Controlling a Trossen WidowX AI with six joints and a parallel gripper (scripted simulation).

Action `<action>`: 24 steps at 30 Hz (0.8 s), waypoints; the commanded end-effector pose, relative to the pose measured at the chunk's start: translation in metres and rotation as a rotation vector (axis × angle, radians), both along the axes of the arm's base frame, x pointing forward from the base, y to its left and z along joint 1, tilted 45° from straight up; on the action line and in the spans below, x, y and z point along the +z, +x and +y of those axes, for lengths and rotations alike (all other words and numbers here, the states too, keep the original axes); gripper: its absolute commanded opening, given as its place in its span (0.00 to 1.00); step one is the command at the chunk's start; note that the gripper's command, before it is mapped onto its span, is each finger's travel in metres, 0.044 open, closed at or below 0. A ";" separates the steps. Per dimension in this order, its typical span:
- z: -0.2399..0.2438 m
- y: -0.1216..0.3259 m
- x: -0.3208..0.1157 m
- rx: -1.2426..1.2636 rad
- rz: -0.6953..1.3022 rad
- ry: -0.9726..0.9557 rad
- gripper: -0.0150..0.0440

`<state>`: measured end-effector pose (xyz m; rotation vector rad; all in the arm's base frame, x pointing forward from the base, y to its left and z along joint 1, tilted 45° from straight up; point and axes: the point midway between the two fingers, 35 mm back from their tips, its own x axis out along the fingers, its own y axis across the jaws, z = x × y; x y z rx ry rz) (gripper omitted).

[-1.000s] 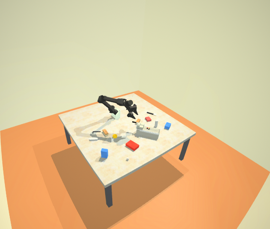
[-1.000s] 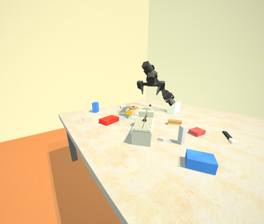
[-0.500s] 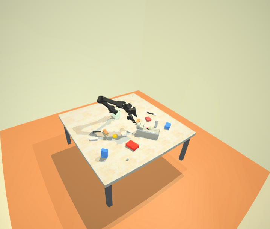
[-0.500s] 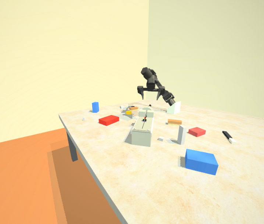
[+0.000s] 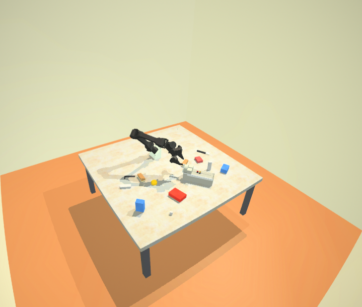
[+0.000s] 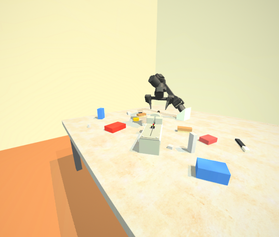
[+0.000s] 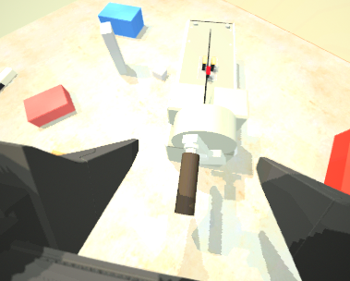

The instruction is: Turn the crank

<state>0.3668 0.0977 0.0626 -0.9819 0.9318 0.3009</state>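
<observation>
The grey machine (image 5: 197, 179) (image 6: 149, 145) (image 7: 223, 42) stands on the table. Its round drum (image 7: 205, 121) carries a crank with a dark brown handle (image 7: 187, 182) (image 6: 158, 111), which points out toward the wrist camera. The slide's red pointer (image 7: 208, 70) (image 6: 153, 124) (image 5: 197, 171) sits at the slot, slightly on the crank side of the brass marks (image 7: 212, 60) in the wrist view. My gripper (image 5: 182, 161) (image 6: 158, 109) (image 7: 196, 152) is open and empty. In the wrist view the handle appears between the spread fingers, nearer the left one, touching neither; the fingertips look slightly above it in the exterior view.
A red block (image 5: 177, 195) (image 6: 115, 127) (image 7: 345, 162) lies beside the machine. On the other side are a smaller red block (image 6: 208, 139) (image 7: 50, 105), an upright grey block (image 6: 192, 142) (image 7: 114, 48), an orange block (image 6: 184, 128) and a blue block (image 6: 212, 170) (image 7: 122, 19).
</observation>
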 end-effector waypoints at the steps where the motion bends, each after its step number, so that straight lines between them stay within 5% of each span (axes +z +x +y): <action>1: -0.005 -0.001 -0.007 0.004 0.008 -0.001 1.00; 24: -0.031 -0.001 -0.033 0.004 0.007 -0.002 1.00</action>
